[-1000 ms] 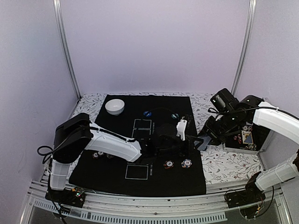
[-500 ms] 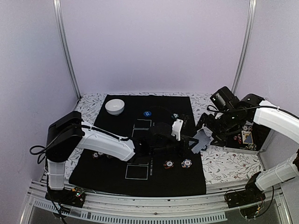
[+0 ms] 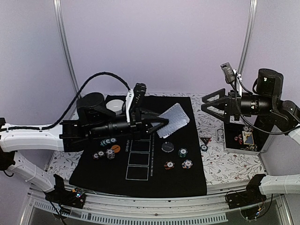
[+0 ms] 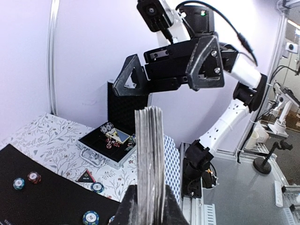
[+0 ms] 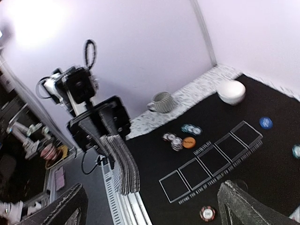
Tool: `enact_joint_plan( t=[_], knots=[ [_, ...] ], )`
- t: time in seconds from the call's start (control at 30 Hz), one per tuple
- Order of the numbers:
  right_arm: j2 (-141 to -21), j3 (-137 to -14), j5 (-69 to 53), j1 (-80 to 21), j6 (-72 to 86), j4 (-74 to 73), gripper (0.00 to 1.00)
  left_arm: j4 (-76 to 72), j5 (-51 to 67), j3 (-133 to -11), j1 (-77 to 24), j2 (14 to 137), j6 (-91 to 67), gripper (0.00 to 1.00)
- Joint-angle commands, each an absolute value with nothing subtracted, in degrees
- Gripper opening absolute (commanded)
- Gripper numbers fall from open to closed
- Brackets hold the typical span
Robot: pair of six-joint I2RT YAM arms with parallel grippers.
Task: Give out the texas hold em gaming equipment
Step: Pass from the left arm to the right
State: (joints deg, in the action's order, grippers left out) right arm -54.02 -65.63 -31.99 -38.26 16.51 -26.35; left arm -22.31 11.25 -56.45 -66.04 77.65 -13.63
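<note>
My left gripper (image 3: 161, 123) is raised above the mat and shut on a deck of grey-blue-backed playing cards (image 3: 174, 119). The left wrist view shows that deck edge-on (image 4: 149, 154) between the gripper's (image 4: 149, 204) dark fingers. My right gripper (image 3: 213, 106) hangs in the air facing the deck, open and empty; its fingers (image 5: 70, 206) frame the deck (image 5: 123, 164). On the black mat (image 3: 140, 180) lie teal chips (image 3: 108, 141), an orange disc (image 3: 115, 148), a dark disc (image 3: 168, 146), a teal chip (image 3: 183, 152) and red chips (image 3: 169, 165). A black-red triangle (image 3: 205, 139) lies on the patterned cloth.
An open case (image 3: 243, 138) holding more chips and cards stands at the right, under the right arm. A white bowl (image 5: 231, 91) and a blue disc (image 5: 265, 123) sit at the mat's far side. A striped mug (image 5: 161, 101) stands at the left edge.
The deck has passed from the right gripper to the left. The right jaws have opened, and both arms have risen from mat level, the left carrying the cards up.
</note>
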Motion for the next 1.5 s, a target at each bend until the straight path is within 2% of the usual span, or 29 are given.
enact_joint_plan(
  t=[0.0, 0.23, 0.33, 0.43, 0.6, 0.63, 0.73, 0.83, 1.0, 1.17, 1.2, 1.27, 1.3, 1.4, 1.43, 1.47],
  knots=[
    [-56.63, -61.60, -51.75, -39.14, 7.05, -9.15, 0.99, -12.74, 12.73, -55.68, -66.26, 72.09, -8.57, 0.00],
    [-66.88, -68.74, -51.82, -46.71, 0.99, -13.46, 1.00, -8.88, 11.54, -55.84, -66.56, 69.33, -7.70, 0.00],
    [-69.50, -70.36, -50.30, -50.24, -2.02, -14.97, 0.96, -6.41, 10.83, -56.77, -66.61, 69.26, -6.90, 0.00],
    [-72.01, -72.24, -45.94, -51.29, -4.03, -18.95, 0.83, -5.98, 11.45, -57.08, -66.59, 68.96, -6.23, 0.00],
    [-72.69, -72.77, -45.27, -51.24, -4.24, -19.60, 0.48, -5.80, 12.90, -56.79, -66.66, 68.73, -5.89, 0.00],
    [-72.75, -72.78, -44.85, -51.25, -4.06, -19.67, 0.47, -5.78, 12.96, -56.78, -66.64, 68.66, -5.89, 0.00],
    [-73.64, -72.70, -43.67, -51.28, -3.87, -20.85, 0.55, -6.09, 12.96, -56.62, -66.71, 68.43, -5.89, 0.00],
    [-74.54, -72.48, -43.91, -51.39, -3.80, -21.47, 0.53, -6.74, 13.54, -56.45, -66.70, 68.16, -5.97, 0.00],
    [-75.34, -72.32, -44.03, -51.38, -3.55, -21.29, 0.36, -6.85, 14.40, -56.34, -66.71, 67.77, -5.81, 0.00],
    [-76.40, -72.48, -44.71, -51.43, -3.19, -21.16, 0.34, -6.99, 15.17, -56.42, -66.66, 67.84, -5.63, 0.00],
    [-76.42, -72.46, -45.32, -51.47, -3.17, -20.85, 0.27, -6.90, 15.34, -56.43, -66.66, 67.92, -5.63, 0.00],
    [-76.53, -72.63, -46.23, -51.47, -3.08, -20.66, 0.05, -6.77, 15.54, -56.43, -66.68, 68.07, -5.62, 0.00],
    [-76.60, -72.68, -46.58, -51.44, -3.01, -20.73, 0.02, -6.77, 15.54, -56.43, -66.66, 68.03, -5.50, 0.00],
    [-76.19, -72.78, -45.89, -51.42, -2.79, -20.83, 0.02, -6.64, 14.71, -56.30, -66.65, 67.73, -4.96, 0.00],
    [-75.86, -72.84, -44.83, -51.44, -2.37, -20.83, 0.02, -6.59, 14.03, -56.15, -66.68, 67.57, -4.49, 0.03],
    [-75.54, -72.88, -43.56, -51.43, -2.15, -20.83, 0.02, -6.59, 13.75, -55.90, -66.66, 67.28, -3.83, 0.10]
  ],
)
